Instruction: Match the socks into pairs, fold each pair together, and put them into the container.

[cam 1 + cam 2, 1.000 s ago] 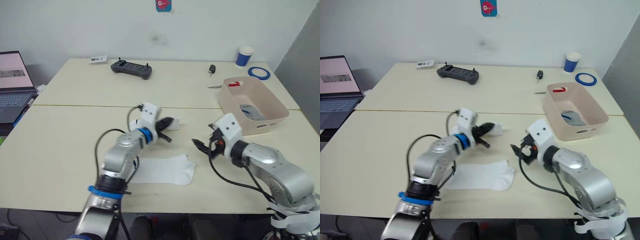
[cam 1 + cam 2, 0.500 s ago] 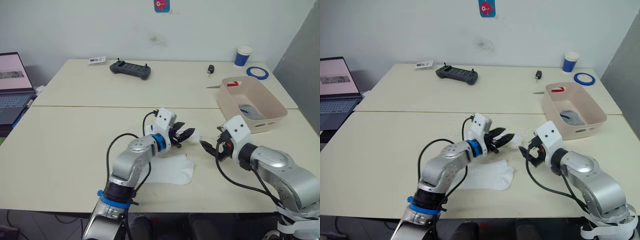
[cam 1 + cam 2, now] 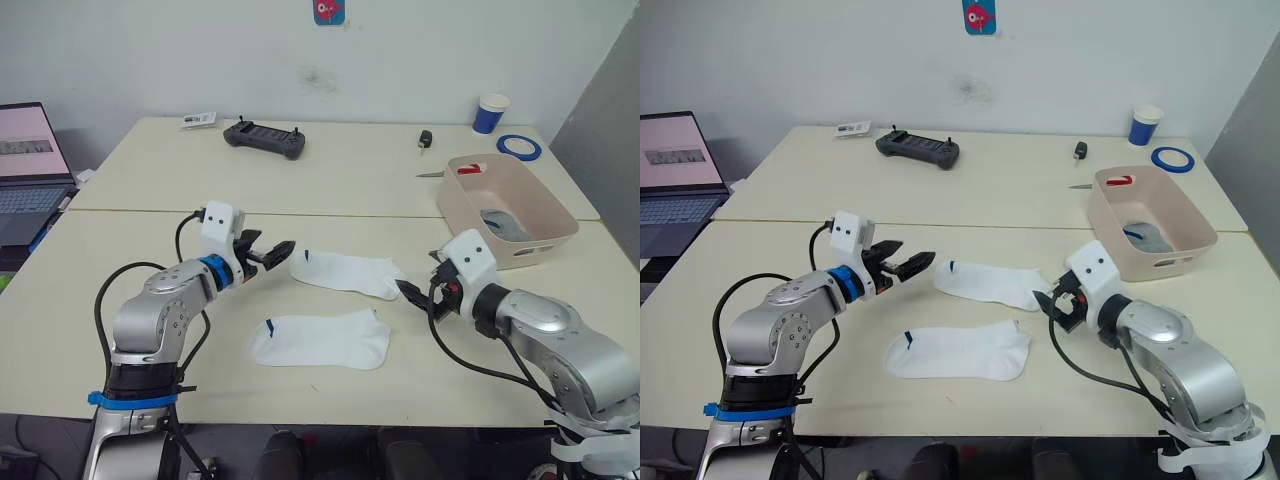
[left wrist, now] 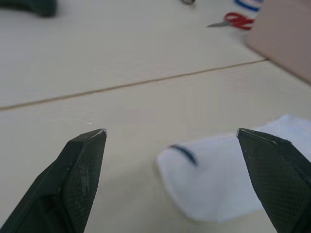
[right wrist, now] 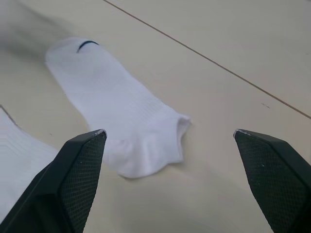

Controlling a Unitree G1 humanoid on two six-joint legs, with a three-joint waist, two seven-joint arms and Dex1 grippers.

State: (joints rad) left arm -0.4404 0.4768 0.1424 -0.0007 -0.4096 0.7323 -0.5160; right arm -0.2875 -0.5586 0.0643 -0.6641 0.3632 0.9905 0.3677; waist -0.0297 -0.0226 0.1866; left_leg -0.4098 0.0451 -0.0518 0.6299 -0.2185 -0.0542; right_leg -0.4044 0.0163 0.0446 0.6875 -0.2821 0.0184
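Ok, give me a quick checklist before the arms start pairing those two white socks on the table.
1. Both white ankle socks, far and near, lie flat: ok.
2. Socks stacked as a pair: not ok, apart.
3. Left gripper jaws open, holding nothing: ok.
4. Right gripper jaws open at the far sock's end: ok.
5. Pale pink rectangular plastic bin has room: ok, grey socks inside.

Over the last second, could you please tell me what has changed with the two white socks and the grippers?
The left gripper let go of the far white sock, which now lies spread flat, and drew back to the robot's left, fingers open. The right gripper stayed at that sock's opening, open. The near white sock and the pink container stayed put.
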